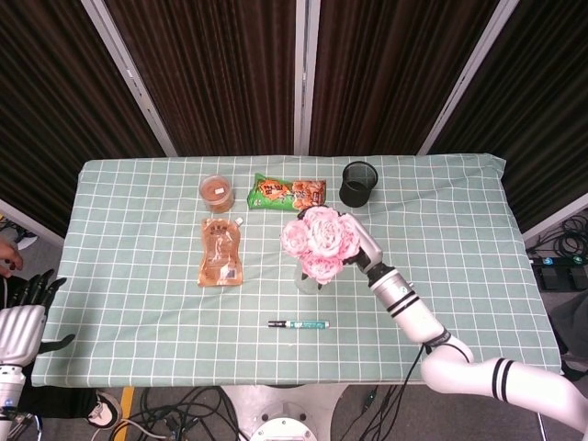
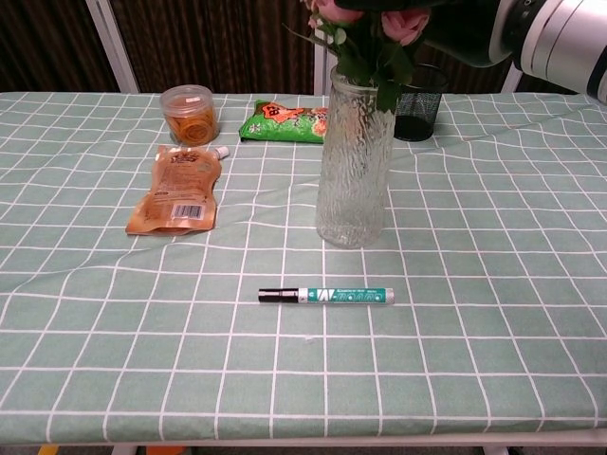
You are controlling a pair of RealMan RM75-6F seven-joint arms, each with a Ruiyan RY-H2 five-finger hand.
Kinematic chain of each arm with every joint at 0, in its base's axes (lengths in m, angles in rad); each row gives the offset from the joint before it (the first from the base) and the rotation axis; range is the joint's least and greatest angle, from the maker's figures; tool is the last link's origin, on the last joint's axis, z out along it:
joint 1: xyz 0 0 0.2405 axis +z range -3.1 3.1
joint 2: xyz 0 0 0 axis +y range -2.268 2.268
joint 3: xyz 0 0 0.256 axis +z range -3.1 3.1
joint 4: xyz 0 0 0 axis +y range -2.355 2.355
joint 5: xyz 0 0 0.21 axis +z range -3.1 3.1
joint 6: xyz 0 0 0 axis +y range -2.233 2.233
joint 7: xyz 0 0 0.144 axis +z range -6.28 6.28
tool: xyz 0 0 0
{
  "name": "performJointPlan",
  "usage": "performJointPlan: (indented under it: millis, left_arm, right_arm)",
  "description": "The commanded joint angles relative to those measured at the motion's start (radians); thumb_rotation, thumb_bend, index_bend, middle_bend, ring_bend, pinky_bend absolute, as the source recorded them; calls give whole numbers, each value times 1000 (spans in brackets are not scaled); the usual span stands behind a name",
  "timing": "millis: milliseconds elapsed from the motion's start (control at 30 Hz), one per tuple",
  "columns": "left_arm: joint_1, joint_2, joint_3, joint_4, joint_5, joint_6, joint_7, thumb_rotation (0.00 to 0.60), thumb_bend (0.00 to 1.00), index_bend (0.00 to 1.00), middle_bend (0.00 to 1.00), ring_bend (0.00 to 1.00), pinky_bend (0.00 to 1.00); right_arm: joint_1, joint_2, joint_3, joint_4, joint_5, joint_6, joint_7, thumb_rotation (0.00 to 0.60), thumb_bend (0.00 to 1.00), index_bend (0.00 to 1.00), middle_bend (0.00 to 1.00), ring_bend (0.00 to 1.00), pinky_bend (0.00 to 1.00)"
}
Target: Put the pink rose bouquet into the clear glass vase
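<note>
Pink rose bouquet [image 1: 317, 241]: blooms stood directly above the clear glass vase [image 2: 354, 156], stems already inside the mouth, foliage bunched at the rim and one leaf hanging over the outside edge. The chest view showed green through the upper part of the glass only; how deep the stems reached could not be told.

Clear glass vase: upright on the checked tablecloth [image 1: 459, 239], near the middle, apparently standing free.

Right hand [image 1: 365, 253]: beside the blooms on their right, largely hidden behind them. It appeared to grip the bouquet just under the heads, but the fingers could not be made out.

Left hand [image 1: 23, 322]: off the near left table corner, well apart from the work, fingers spread, holding nothing.

Judgement on the step: insertion seemed nearly done. Best finished by lowering straight down along the vase's axis, keeping sideways pressure off the rim, since a tall narrow vase would tip readily. Fingers should part only once the stems bear on the glass, then lift clear of the petals.

Other items: green marker [image 2: 327, 295] just in front of the vase; orange pouch [image 1: 220, 251], lidded tub [image 1: 216, 193], green snack packet [image 1: 288, 193] behind and to the left; black mesh cup [image 1: 358, 183] behind and to the right.
</note>
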Motion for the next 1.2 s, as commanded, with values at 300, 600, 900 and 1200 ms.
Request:
performJointPlan:
  millis: [300, 600, 900, 1200]
  left_arm:
    - [0, 0, -6, -9, 0, 7, 9, 600, 0, 121, 0, 0, 143]
    - [-5, -4, -7, -15, 5, 5, 19, 600, 0, 121, 0, 0, 143]
    - [-18, -1, -17, -23, 26, 15, 2, 600, 0, 116, 0, 0, 143]
    - [-28, -8, -24, -18, 52, 33, -24, 600, 0, 111, 0, 0, 143]
  right_arm:
    - [-29, 123, -72, -2, -147, 47, -30, 600, 0, 0, 0, 0, 0]
    - [-125, 350, -200, -58, -176, 30, -172, 600, 0, 0, 0, 0, 0]
    - [-342, 303, -290, 26, -93, 320, -679, 600, 0, 0, 0, 0, 0]
    - [-561, 45, -352, 293, -96, 646, -925, 600, 15, 0, 0, 0, 0]
